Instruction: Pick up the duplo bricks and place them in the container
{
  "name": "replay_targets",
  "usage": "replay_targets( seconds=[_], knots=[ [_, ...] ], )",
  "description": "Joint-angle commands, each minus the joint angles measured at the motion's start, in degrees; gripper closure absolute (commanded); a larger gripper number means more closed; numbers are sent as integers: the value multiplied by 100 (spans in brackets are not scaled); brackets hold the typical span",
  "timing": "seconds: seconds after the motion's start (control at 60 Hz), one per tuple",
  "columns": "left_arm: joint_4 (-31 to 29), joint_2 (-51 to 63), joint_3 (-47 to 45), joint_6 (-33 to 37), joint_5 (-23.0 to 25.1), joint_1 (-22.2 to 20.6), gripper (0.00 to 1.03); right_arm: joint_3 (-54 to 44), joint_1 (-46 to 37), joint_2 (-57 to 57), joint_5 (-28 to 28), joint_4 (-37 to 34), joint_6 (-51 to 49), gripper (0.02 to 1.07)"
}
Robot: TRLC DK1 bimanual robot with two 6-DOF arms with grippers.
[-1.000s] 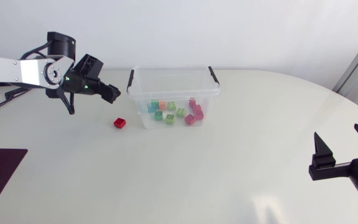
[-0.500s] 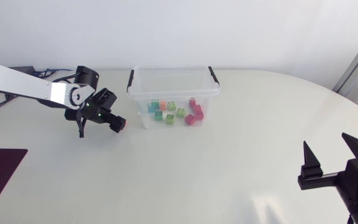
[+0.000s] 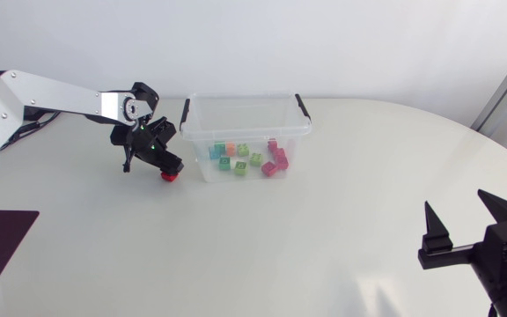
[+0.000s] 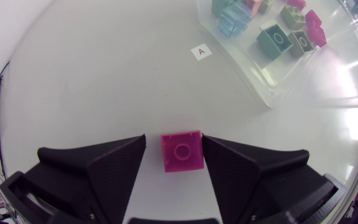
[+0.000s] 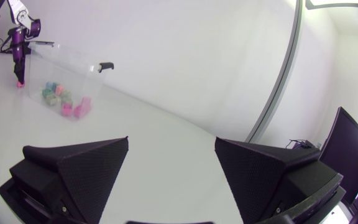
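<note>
Head view: our left arm (image 3: 60, 93) comes in from the side, its silver link sloping down to a black wrist, and our left end effector (image 3: 167, 167) points down at the smooth white surface (image 3: 280, 246), just beside the clear plastic container (image 3: 240, 97). In the left wrist view its matte wedge fingers stand partly open around the square red-pink brick (image 4: 182, 150). A gap shows on one side, so nothing is gripped. Coloured bricks (image 3: 245, 158) lie inside the container. Our right end effector (image 3: 454, 201) gapes wide, holding nothing.
</note>
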Motion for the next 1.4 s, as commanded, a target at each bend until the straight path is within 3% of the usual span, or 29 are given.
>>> replay_targets(
  seconds=[0.0, 0.25, 0.633, 0.983, 1.233, 1.383],
  knots=[
    [-155, 231, 209, -164, -46, -44, 71, -145, 15, -165, 54, 84, 129, 7],
    [-656, 179, 305, -164, -90, -44, 77, -137, 24, -174, 72, 84, 129, 7],
    [-902, -1764, 200, -446, -81, 88, 78, -145, 33, -191, 72, 93, 86, 7],
    [-884, -2344, 551, -1078, -81, -756, 77, -163, 129, -191, -7, 277, 903, 7],
    [-550, -1922, 921, -1492, -213, -1275, 77, -163, 305, -191, -16, 365, 1931, 7],
    [-427, -1430, 1492, -1659, -222, -1336, 77, -163, 569, -191, -7, 383, 1975, 7]
  ],
)
